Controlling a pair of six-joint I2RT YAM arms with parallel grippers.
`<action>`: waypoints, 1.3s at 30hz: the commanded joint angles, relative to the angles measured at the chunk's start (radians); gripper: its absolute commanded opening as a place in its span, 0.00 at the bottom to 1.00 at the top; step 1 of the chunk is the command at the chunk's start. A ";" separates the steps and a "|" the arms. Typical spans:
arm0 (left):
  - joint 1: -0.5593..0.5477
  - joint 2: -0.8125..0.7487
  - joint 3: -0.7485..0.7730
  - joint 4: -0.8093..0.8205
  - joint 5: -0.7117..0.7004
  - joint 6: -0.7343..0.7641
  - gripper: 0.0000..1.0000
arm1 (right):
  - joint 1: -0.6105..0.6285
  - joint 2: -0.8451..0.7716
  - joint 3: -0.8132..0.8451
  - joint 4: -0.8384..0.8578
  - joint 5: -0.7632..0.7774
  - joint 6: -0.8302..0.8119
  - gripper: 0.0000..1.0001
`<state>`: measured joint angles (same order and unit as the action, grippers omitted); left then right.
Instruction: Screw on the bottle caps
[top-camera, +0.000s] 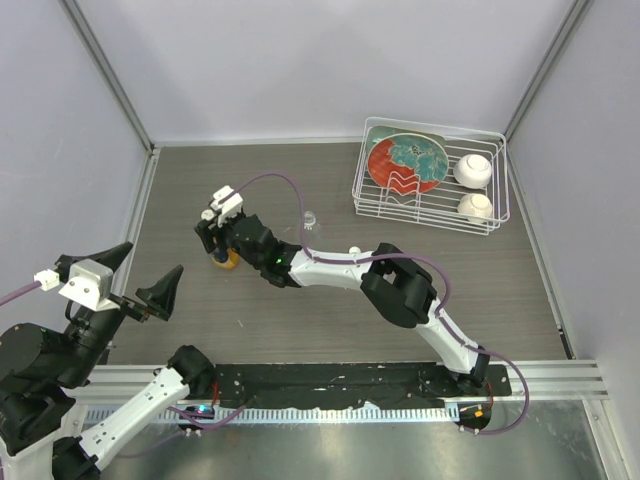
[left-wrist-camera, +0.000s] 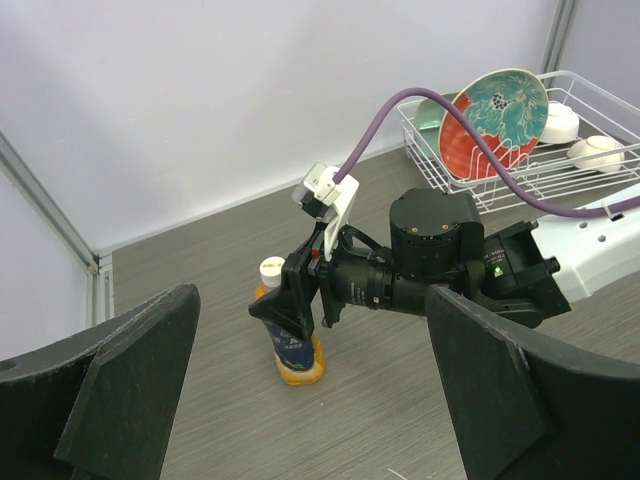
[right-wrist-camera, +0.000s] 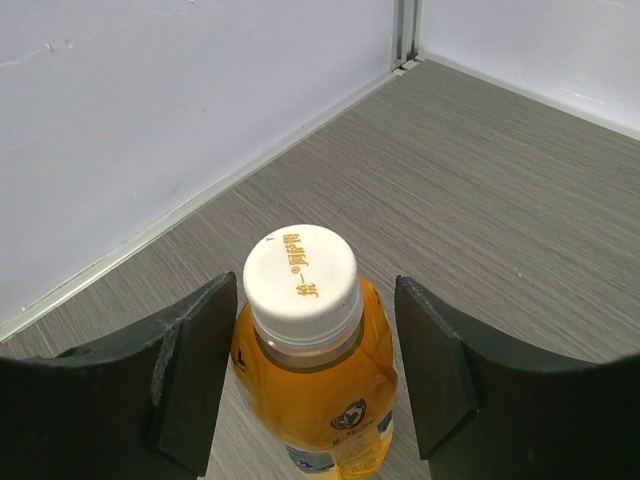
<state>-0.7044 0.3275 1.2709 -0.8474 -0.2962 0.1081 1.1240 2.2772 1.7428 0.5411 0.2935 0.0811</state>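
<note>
The orange bottle (right-wrist-camera: 325, 400) stands upright on the table with a cream cap (right-wrist-camera: 300, 270) sitting on its neck. My right gripper (right-wrist-camera: 315, 335) is open, one finger on each side of the bottle just below the cap, not pressing it. The left wrist view shows the same: the bottle (left-wrist-camera: 297, 352), the cap (left-wrist-camera: 272, 267) and the right gripper (left-wrist-camera: 297, 305) over it. From above, the right gripper (top-camera: 222, 243) hides most of the bottle (top-camera: 230, 260). The clear bottle (top-camera: 310, 218) stands to the right, a tiny white cap (top-camera: 353, 250) near it. My left gripper (top-camera: 140, 275) is open and empty, raised at the left.
A white wire rack (top-camera: 497, 215) at the back right holds a red-and-teal plate (top-camera: 405, 160) and two white round pieces (top-camera: 473, 170). The rack also shows in the left wrist view (left-wrist-camera: 520, 175). Grey walls close the left, back and right sides.
</note>
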 joint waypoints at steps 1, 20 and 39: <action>0.006 0.024 0.007 0.034 0.000 -0.005 1.00 | 0.005 -0.074 0.044 0.011 -0.004 -0.009 0.69; 0.008 0.172 0.125 0.010 0.026 0.022 1.00 | 0.002 -0.385 0.043 -0.308 -0.011 -0.066 0.95; -0.209 1.129 0.589 -0.117 0.214 0.134 1.00 | -0.046 -1.427 -0.629 -0.829 0.642 0.265 0.33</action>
<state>-0.7834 1.3010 1.7363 -0.9382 -0.0353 0.1753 1.0786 0.9337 1.2415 -0.0975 0.7479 0.2100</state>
